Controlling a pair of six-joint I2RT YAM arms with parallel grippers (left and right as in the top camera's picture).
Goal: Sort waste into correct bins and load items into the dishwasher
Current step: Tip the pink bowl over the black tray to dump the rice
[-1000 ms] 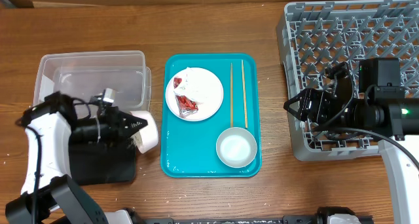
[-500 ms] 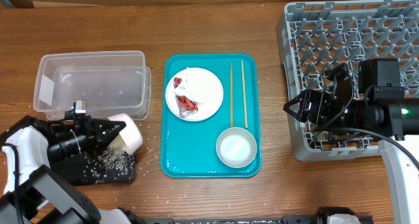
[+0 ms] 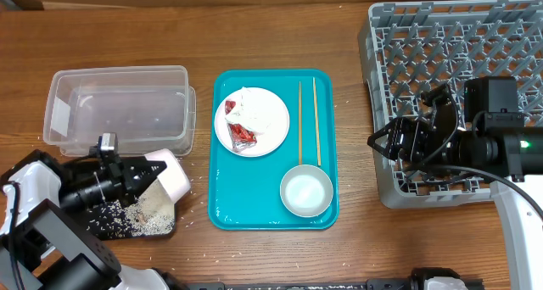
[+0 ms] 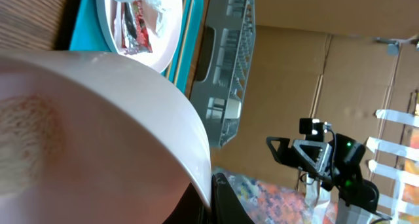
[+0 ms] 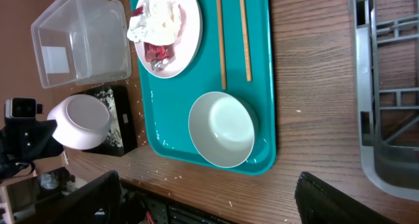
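Loose rice grains (image 3: 127,220) lie scattered over the right half of the black tray (image 3: 95,229), and a few specks sit on the wood just beside its right edge. The left gripper (image 3: 146,175) is clamped on the rim of a white bowl (image 3: 171,178), which is tipped on its side above that same end of the tray.

The step in hand looks like emptying the bowl. To do it well, the mouth should probably sit further in over the tray's middle, since the bowl now hangs near the edge and strays have landed off it. A steeper tilt with a gentle shake would likely loosen what clings (the left wrist view shows a faint speckled patch on the bowl, though I cannot tell whether it is rice). The grip on the rim is thin, so slow wrist motion seems wise.

The right gripper (image 5: 208,185) hangs over the left edge of the dish rack (image 3: 399,36) with its jaws spread wide and empty. The plate (image 3: 270,125), chopsticks (image 3: 315,112) and second bowl (image 3: 306,191) rest on the teal tray (image 3: 222,212).
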